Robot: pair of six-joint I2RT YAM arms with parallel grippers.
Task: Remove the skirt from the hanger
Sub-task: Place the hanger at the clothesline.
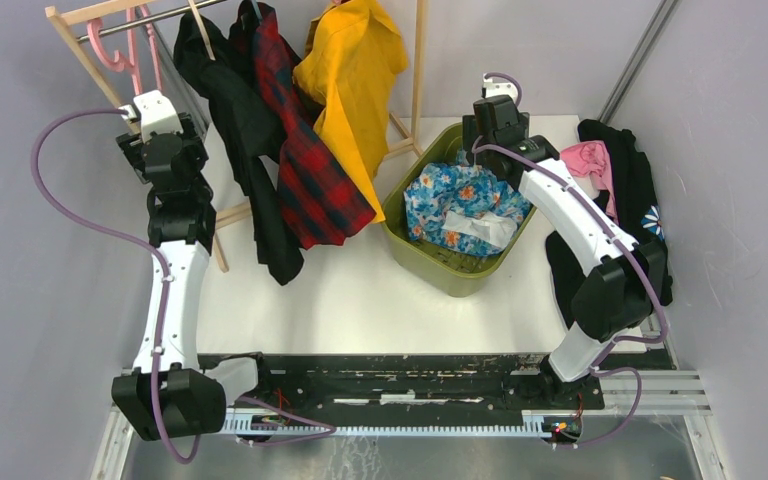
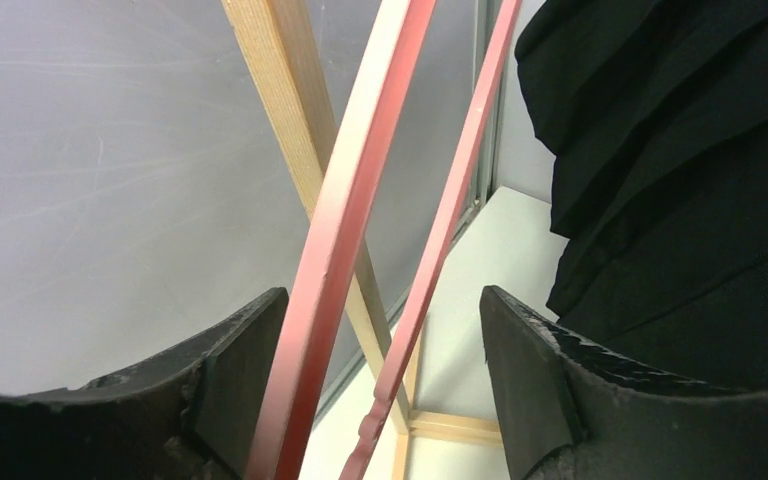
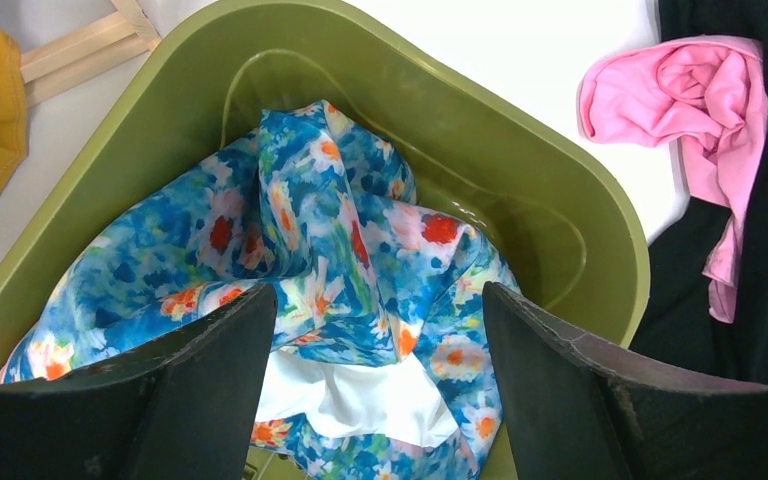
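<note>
White table (image 1: 360, 290), grey walls (image 1: 20, 250). Left tool (image 2: 380, 300) released around pink hanger (image 2: 345, 220); right tool (image 3: 378, 290) released over skirt (image 3: 330, 230).

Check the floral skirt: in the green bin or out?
In. The floral skirt lies crumpled inside the green bin, white lining showing; the pink hanger hangs bare.

- Bright, even light; shadows soft and faint.
- Pink hanger (image 2: 335, 240) inside the left gripper (image 2: 383, 295) looks slightly soft.
- Floral skirt (image 3: 340, 240) below the right gripper (image 3: 378, 295) is sharp.
</note>
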